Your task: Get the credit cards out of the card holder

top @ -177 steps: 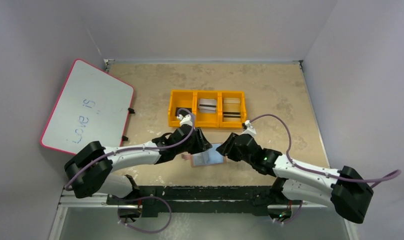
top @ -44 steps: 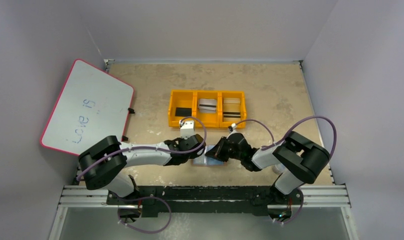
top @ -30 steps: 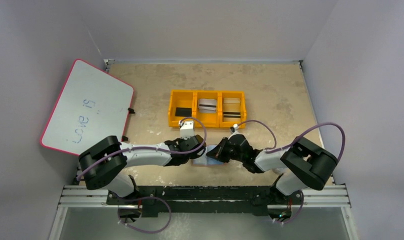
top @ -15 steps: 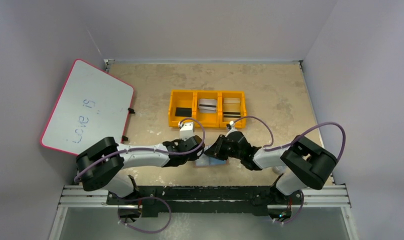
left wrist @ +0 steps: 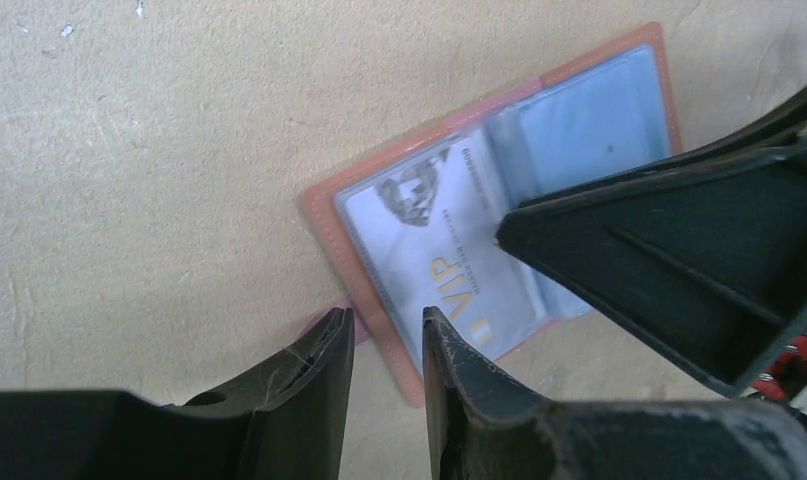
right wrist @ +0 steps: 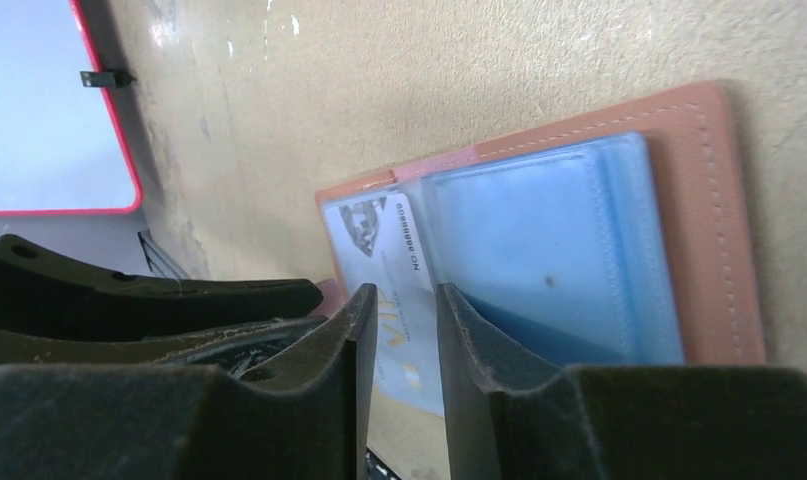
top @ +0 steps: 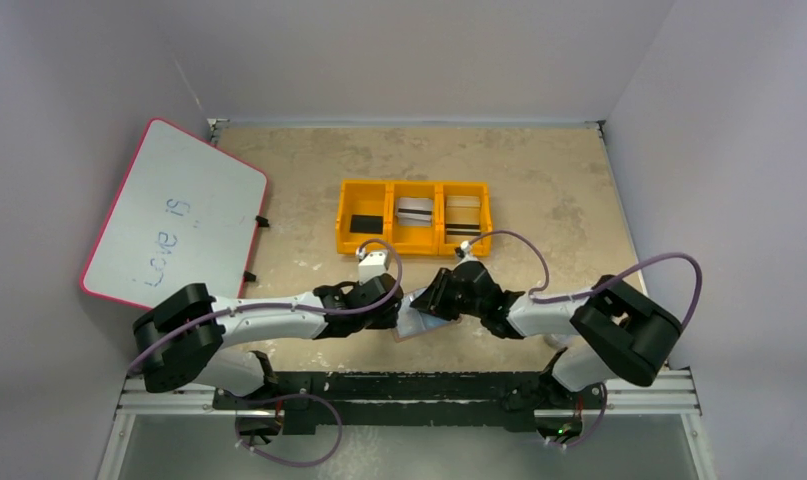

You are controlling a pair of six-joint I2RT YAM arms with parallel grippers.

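Observation:
The card holder (top: pixel 415 323) lies open and flat on the table between my two grippers, with a tan leather border (left wrist: pixel 324 218) and pale blue sleeves (right wrist: pixel 549 250). One credit card (left wrist: pixel 434 250), pale with "VIP" printed on it, sits in its left sleeve and also shows in the right wrist view (right wrist: pixel 384 250). My left gripper (left wrist: pixel 384 320) hovers over the holder's left edge and is narrowly open with nothing between its fingers. The right gripper (right wrist: pixel 404 292) hangs just above the fold near the card and is also narrowly open and empty. Both tips nearly meet over the holder (top: pixel 409 305).
An orange three-compartment tray (top: pixel 415 184) holding dark and pale items stands behind the holder. A red-rimmed whiteboard (top: pixel 174 215) leans at the left wall. The table's near edge and the arms' mounting rail lie close in front.
Both grippers have gone from shut to slightly open over the last few seconds. The left arm has moved a little to the left, and the holder now lies tilted on the table.

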